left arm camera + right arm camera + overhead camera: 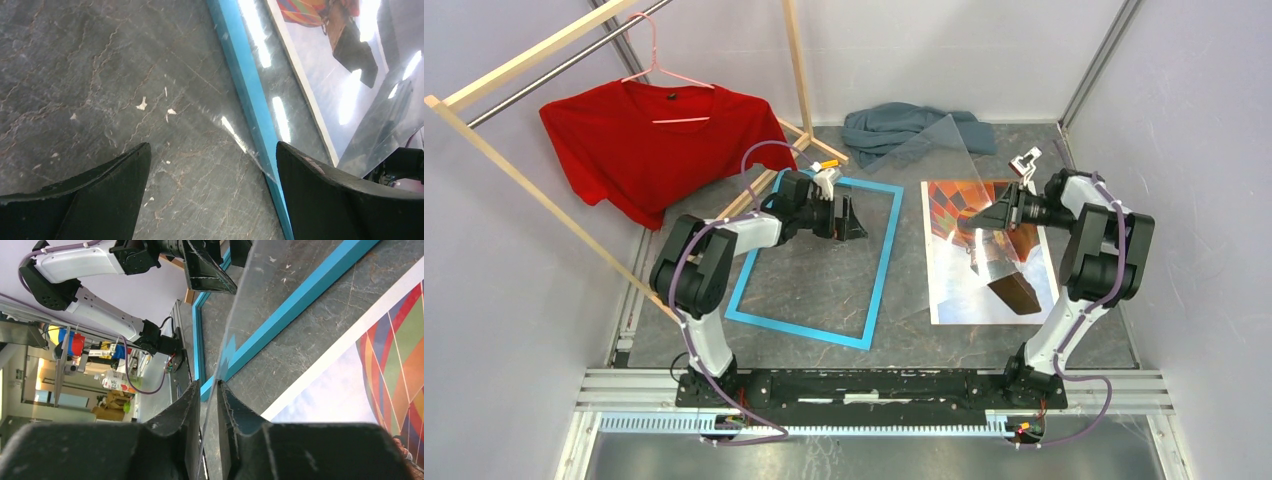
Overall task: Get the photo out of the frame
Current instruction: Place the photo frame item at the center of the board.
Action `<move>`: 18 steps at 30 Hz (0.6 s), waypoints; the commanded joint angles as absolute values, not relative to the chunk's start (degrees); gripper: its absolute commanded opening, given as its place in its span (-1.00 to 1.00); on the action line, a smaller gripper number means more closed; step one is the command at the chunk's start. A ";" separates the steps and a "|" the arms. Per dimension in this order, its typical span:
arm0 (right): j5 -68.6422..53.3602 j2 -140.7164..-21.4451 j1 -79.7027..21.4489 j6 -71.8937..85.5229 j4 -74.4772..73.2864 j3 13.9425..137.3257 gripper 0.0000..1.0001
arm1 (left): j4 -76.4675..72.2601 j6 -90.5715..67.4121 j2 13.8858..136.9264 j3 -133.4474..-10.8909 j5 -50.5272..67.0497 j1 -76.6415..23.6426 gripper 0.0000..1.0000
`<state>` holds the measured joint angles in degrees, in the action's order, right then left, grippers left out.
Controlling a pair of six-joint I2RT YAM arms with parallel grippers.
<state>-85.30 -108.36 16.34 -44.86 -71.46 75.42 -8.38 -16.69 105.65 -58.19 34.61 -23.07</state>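
The photo [969, 290] lay flat on the table [814, 270], face up on my right-hand side, fully outside the frame [885, 262] and just beside its right rail without touching it. The frame sat flat in the middle, its blue front up, with only bare tabletop showing through its opening. I had the right gripper [972, 220] above the upper part of the photo, jaws drawn narrow on the edge of a clear sheet [934, 150], which stood tilted off the table, over the gap between frame and photo. The left gripper [856, 218] hung over the frame's upper right corner with its jaws spread wide and nothing between them. Further back, a grey-blue cloth [894, 125] lay crumpled by the rear wall, and a red T-shirt [644, 140] hung on a wooden rack [484, 135] at the left.
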 commanded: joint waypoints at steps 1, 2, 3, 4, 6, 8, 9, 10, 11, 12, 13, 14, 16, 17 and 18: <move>-87.95 -109.87 16.24 -48.62 -71.89 74.24 -0.49 | -14.37 -20.63 107.22 -60.20 35.05 -24.03 1.00; -87.77 -110.00 16.25 -49.18 -71.92 73.98 -0.45 | -14.76 -20.99 107.63 -60.21 34.78 -24.31 1.00; -87.61 -110.15 16.21 -49.57 -71.90 73.71 -0.42 | -15.09 -21.33 108.11 -60.21 34.60 -24.48 1.00; -87.31 -110.28 16.24 -50.22 -71.89 73.45 -0.37 | -15.29 -21.50 108.41 -60.14 34.54 -24.70 1.00; -86.66 -110.48 16.20 -51.39 -71.94 72.44 -0.30 | -15.62 -21.79 109.08 -60.12 34.49 -25.07 1.00; -85.98 -110.69 16.29 -52.55 -71.90 71.53 -0.24 | -15.64 -21.88 109.45 -60.07 34.41 -25.26 1.00; -85.72 -110.83 16.36 -53.09 -71.92 71.02 -0.20 | -15.71 -21.88 109.50 -59.92 34.33 -25.35 1.00; -85.46 -110.94 16.60 -53.51 -71.90 70.64 -0.16 | -15.81 -21.88 109.51 -59.82 34.26 -25.42 1.00; -85.07 -111.17 16.82 -53.73 -71.88 70.37 -0.12 | -15.82 -21.88 109.56 -59.65 34.13 -25.48 1.00; -84.72 -111.26 17.05 -54.14 -71.89 70.27 -0.07 | -15.77 -21.88 109.52 -59.60 34.06 -25.53 1.00; -84.34 -111.30 17.35 -54.51 -71.88 70.16 -0.05 | -15.79 -21.95 109.60 -59.55 34.02 -25.52 1.00; -83.95 -111.39 17.61 -54.81 -71.86 70.18 -0.02 | -15.78 -21.97 109.64 -59.55 33.90 -25.54 1.00; -83.19 -111.33 18.21 -55.40 -71.86 69.92 0.03 | -15.75 -22.21 109.76 -59.66 33.90 -25.64 1.00; -82.83 -111.21 18.53 -55.82 -71.89 69.80 0.05 | -15.63 -22.23 109.84 -59.80 33.85 -25.71 1.00; -82.13 -111.16 18.70 -56.10 -71.83 69.87 0.08 | -15.50 -22.25 109.93 -59.85 33.90 -25.79 1.00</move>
